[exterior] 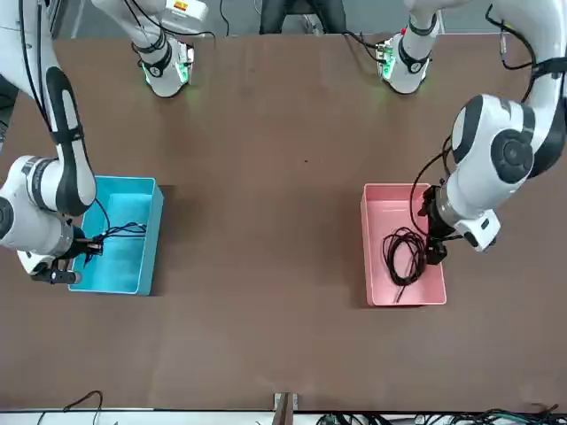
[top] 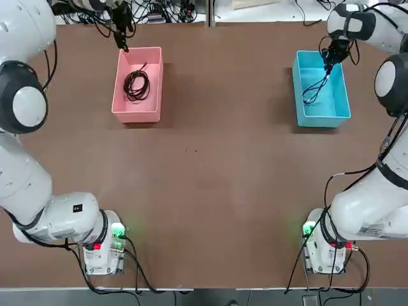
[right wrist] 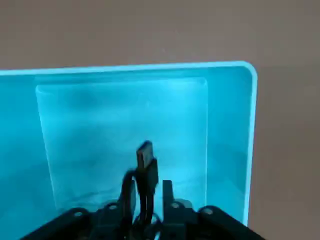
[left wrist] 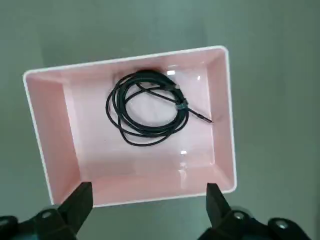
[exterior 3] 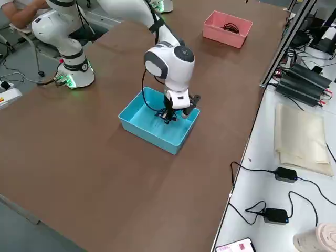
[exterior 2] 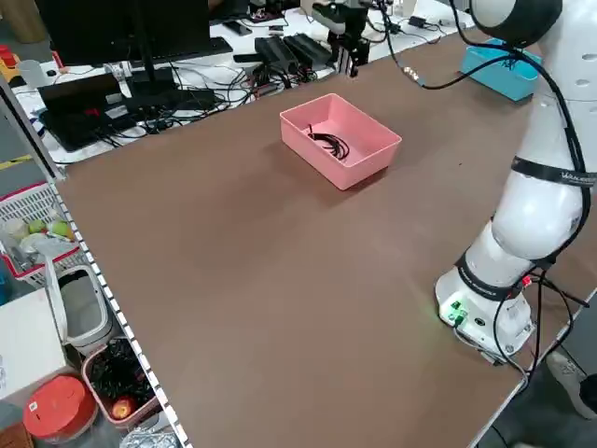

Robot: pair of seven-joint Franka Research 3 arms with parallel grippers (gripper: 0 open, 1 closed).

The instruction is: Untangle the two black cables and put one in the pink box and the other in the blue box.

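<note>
Cable (left wrist: 177, 122) in pink box (left wrist: 125, 59) — L end effector (left wrist: 149, 185) above; R (right wrist: 150, 185) over blue (right wrist: 150, 68).

Here we are over the blue box (right wrist: 125, 115), its pale rim running around one corner, brown bench (right wrist: 285, 125) showing outside it! The right claw (right wrist: 149, 200) is above the box, dark fingers a little apart, and between them, a black cable (right wrist: 146, 185), bent in a loop, its flat plug end poking up past the fingertips!

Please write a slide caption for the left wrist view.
Open left gripper above the pink box, where a coiled black cable lies.
</note>
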